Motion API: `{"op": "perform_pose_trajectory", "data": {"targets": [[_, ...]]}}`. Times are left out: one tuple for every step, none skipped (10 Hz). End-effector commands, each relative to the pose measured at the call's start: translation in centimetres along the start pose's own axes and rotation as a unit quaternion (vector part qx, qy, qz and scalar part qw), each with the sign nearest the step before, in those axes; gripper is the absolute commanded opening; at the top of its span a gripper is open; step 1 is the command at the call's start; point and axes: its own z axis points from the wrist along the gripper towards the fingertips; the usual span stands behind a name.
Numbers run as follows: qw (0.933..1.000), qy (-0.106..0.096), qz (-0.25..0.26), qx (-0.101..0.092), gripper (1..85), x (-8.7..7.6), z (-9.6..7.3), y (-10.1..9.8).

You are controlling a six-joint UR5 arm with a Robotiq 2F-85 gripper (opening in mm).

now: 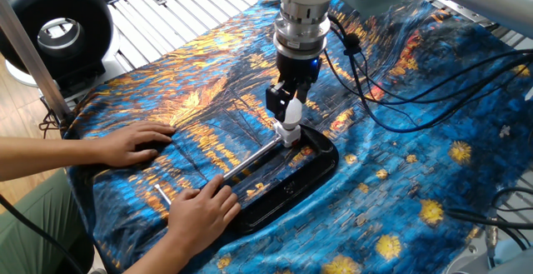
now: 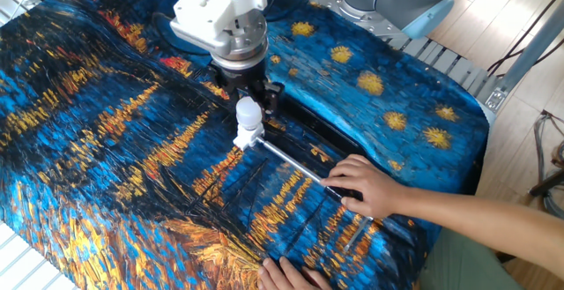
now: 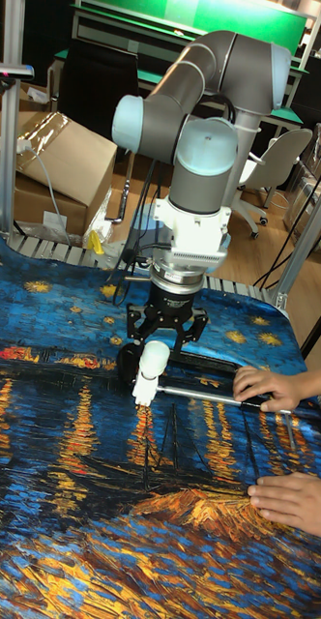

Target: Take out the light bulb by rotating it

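Your gripper (image 2: 249,105) points down over the light bulb (image 2: 248,114), with its black fingers (image 1: 273,101) on either side of the globe; whether they press it, I cannot tell. The bulb stands upright in the white socket (image 2: 246,137) at the end of a metal rod (image 2: 295,165). The rod runs toward 4 o'clock in the other fixed view, where a person's hand (image 2: 366,186) holds it on the painted cloth (image 2: 97,131).

Contact between the gripper (image 2: 250,103) fingers and the light bulb (image 2: 248,112) cannot be determined; the fingers are largely visible beside and above the globe. The bulb's base is concealed within the socket (image 2: 247,137). The black tray (image 1: 321,167) is mostly obscured in the other fixed view. Both human arms are cut off by the picture edges.
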Motion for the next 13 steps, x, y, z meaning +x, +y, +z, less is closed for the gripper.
{"op": "perform_pose_trajectory", "data": {"targets": [[0.9997, -0.003, 0.023, 0.0, 60.7, -0.11, 0.03, -0.25], [0.9997, -0.002, 0.025, 0.0, 59.7, -0.04, 0.07, -0.31], [0.9997, -0.002, 0.025, 0.001, 58.7, 0.0, 0.13, -0.45], [0.9996, -0.002, 0.028, 0.003, 56.3, 0.02, 0.17, -0.58], [0.9995, -0.002, 0.032, 0.003, 53.3, -0.01, 0.2, -0.53], [0.9994, -0.004, 0.034, 0.003, 51.3, -0.11, 0.23, -0.53], [0.9994, -0.004, 0.035, 0.004, 50.0, -0.15, 0.24, -0.57], [0.9992, -0.005, 0.038, 0.004, 46.7, -0.19, 0.24, -0.61], [0.9991, -0.005, 0.04, 0.01, 42.0, -0.15, 0.2, -0.81], [0.999, -0.004, 0.041, 0.013, 38.7, -0.06, 0.14, -0.79], [0.9991, -0.003, 0.038, 0.018, 37.3, 0.0, 0.08, -0.8], [0.9993, -0.003, 0.029, 0.023, 33.3, -0.03, 0.08, -0.87], [0.9992, -0.015, 0.027, 0.027, 23.3, -0.74, 0.18, -0.74]]}}
